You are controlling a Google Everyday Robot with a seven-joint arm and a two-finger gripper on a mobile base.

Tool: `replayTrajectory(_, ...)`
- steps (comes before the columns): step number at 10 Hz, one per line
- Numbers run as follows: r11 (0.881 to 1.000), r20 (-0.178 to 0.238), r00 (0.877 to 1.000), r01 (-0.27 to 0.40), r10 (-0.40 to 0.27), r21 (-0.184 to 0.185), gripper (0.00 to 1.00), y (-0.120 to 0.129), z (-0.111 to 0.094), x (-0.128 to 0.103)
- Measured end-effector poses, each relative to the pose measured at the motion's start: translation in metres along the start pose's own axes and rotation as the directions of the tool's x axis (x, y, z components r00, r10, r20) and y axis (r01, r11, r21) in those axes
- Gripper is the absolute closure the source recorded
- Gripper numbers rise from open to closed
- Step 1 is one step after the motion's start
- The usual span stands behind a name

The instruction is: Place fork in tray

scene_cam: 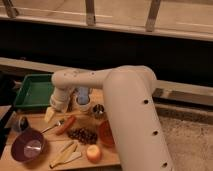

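Observation:
The fork (52, 126) is a thin silvery utensil lying on the wooden board, just left of the red-orange vegetable (66, 124). The green tray (31, 93) stands at the back left of the board, with nothing visible in it. My gripper (49, 115) hangs from the white wrist at the tray's front right corner, its open tip pointing down well above a pale block just behind the fork. I see no contact between the gripper and the fork.
A purple bowl (27, 148) stands front left, with a dark object (21, 122) behind it. A blue cup (82, 95) and a metal cup (98, 110) stand behind the vegetable. Dark grapes (83, 135), an orange bowl (105, 133), an orange fruit (93, 153) and pale slices (65, 154) fill the board's front.

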Motion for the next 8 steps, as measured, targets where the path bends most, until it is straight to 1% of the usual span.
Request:
replayTrajectory(2,0.999,-0.004,0.999,-0.035,0.035,-0.019,0.28,-0.011,0.011,0.007)
replayTrajectory(4,0.998,-0.008,0.999,-0.054,0.054,-0.031,0.28,-0.015,0.015,0.009)
replayTrajectory(8,0.995,-0.033,0.996,-0.085,0.083,-0.049,0.28,-0.027,0.026,0.013)
